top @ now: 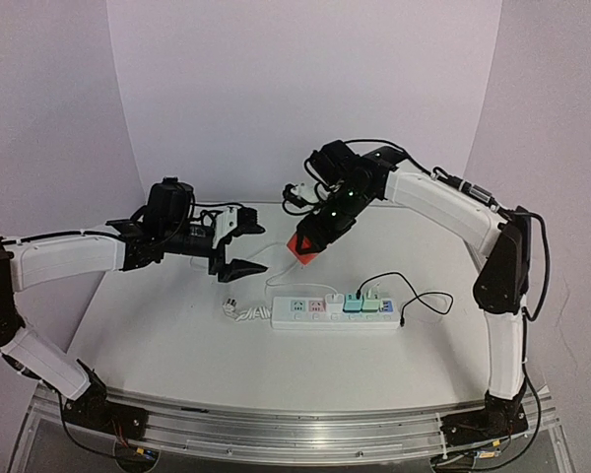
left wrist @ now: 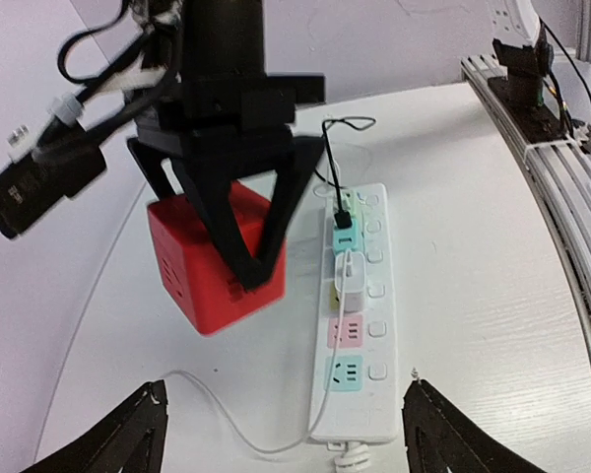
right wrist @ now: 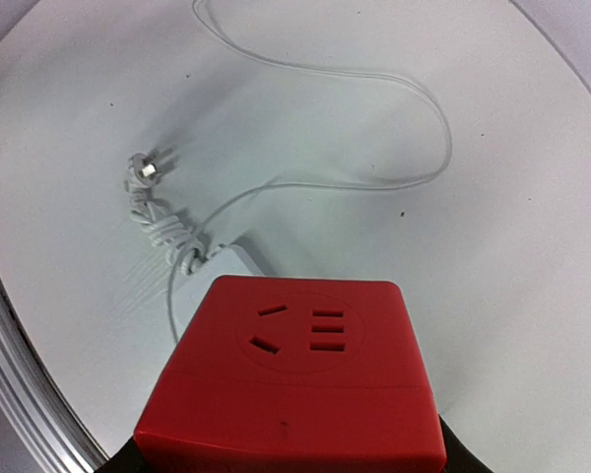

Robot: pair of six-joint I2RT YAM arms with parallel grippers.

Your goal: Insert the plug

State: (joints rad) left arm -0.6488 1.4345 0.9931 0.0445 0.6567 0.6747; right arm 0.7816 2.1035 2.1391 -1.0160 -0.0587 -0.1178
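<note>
Looking down from the top camera, the white power strip [top: 335, 313] lies on the table [top: 148, 325]. The right gripper [top: 309, 243] holds the red cube plug [top: 301, 248] in the air just behind the strip's left half. Black fingers hide part of the cube, so its pins cannot be seen. The left gripper [top: 243, 246] hangs to the left of the strip, spread wide with nothing in it. From the left wrist camera, the left fingertips [left wrist: 118, 439] show only at the bottom corners, far apart, with the strip's near end between them. The cube hangs beside the strip, pinched by two black fingers [left wrist: 231, 217], and the arm above it is blurry. From the right wrist camera, the cube fills the bottom and is cut off by the edge. It covers most of the strip, so only one white end peeks out. A thin white cord [right wrist: 374, 128] loops past that end. The right fingers are too hidden to make out here.
</note>
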